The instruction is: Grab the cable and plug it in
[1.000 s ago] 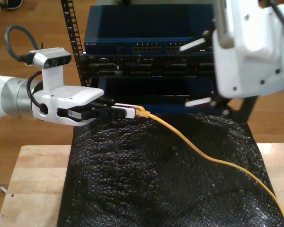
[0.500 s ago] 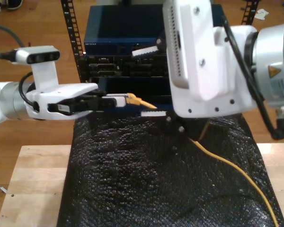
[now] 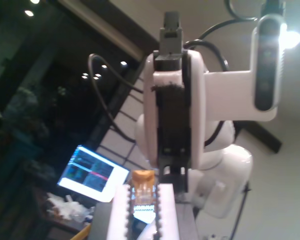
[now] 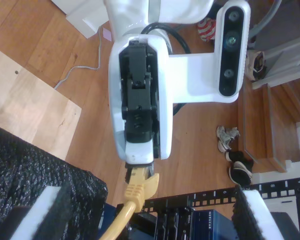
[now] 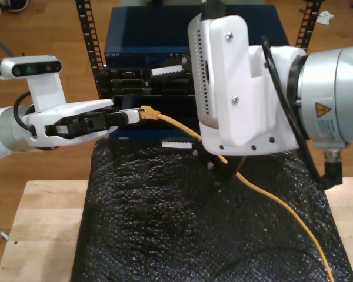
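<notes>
Cable (image 5: pixel 223 161) | over black mat (image 5: pixel 153 223) | first claw (image 5: pixel 132 116) grasping it | second claw (image 5: pixel 170 106) released

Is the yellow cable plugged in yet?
No: the cable ends in a plug pinched in my first tool, outside any socket.

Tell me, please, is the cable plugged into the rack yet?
No: the cable has its plug clamped in my first gripper, short of the rack.

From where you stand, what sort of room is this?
Probably a lab or workshop test bench. A rack of network gear stands behind a wooden table with a black padded mat, on wood flooring, shoes lying about.
</notes>
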